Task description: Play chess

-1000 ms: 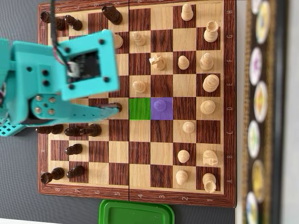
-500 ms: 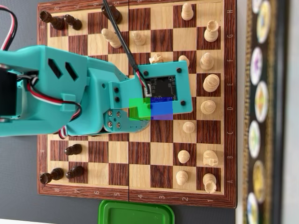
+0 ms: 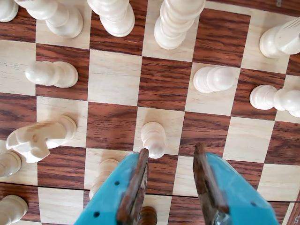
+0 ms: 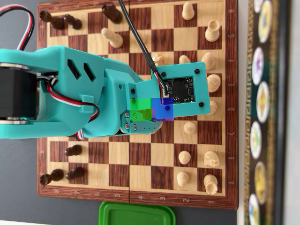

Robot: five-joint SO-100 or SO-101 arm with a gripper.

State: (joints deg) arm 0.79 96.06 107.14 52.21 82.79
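Lettering ran along the chessboard border in the overhead view: file letters on the right rim, numbers on the bottom rim, too small to read fully. The board was glossy wood, pale and reddish-brown squares inside a dark frame. Turned light pieces, smooth and rounded, stood at its right side; dark pieces at its left. A green plastic lid lay below the board. The teal printed arm covered the board's middle, with green and purple tinted squares over it. In the wrist view the gripper hung with its brown-padded fingers apart, gripping nothing; a light pawn stood just beyond the left fingertip. A light knight lay toward the left.
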